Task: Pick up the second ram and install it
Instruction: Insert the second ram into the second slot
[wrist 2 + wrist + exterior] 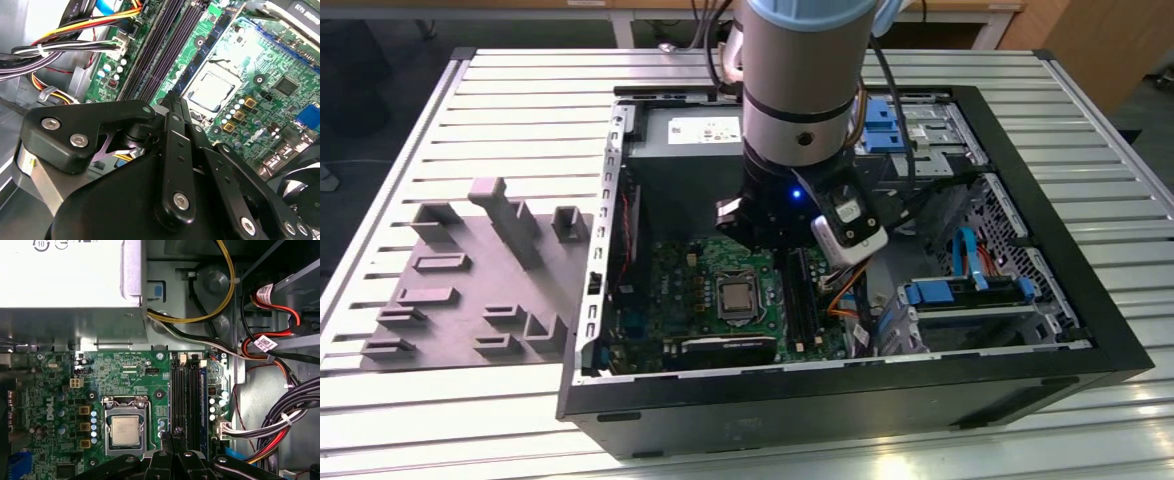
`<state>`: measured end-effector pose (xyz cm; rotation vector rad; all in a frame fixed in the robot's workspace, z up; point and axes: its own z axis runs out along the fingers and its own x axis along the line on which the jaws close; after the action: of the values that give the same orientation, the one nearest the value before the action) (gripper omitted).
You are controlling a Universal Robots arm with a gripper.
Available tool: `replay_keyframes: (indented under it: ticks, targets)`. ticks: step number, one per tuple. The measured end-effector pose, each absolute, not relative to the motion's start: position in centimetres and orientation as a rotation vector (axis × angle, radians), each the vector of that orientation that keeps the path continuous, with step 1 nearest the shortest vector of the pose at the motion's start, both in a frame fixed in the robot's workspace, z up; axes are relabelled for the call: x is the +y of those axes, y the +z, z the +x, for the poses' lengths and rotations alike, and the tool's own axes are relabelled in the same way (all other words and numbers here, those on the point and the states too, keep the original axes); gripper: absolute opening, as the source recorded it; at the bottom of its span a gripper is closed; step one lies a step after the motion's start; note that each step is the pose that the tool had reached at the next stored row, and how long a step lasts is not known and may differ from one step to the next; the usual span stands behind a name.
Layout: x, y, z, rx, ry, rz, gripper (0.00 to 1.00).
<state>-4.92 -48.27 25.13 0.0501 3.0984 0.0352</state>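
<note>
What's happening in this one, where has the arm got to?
The robot arm is reaching down into the open computer case that lies on the table. Its gripper is shut, with nothing visible between the fingertips, and hangs just above the motherboard, at the end of the long dark memory slots beside the silver processor. I cannot tell whether the second ram is already seated in a slot. The grey moulded tray sits outside the case on the exterior view's left.

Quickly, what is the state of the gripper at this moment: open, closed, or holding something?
Gripper: closed, fingertips together above the memory slots; whether it holds anything cannot be told.
</note>
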Motion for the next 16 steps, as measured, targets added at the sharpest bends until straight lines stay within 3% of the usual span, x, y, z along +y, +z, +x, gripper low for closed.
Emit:
replay_keyframes:
  ticks: [16]
  targets:
    - [-47.91,24.61,-4.64,3.098,0.035,0.056,0.11]
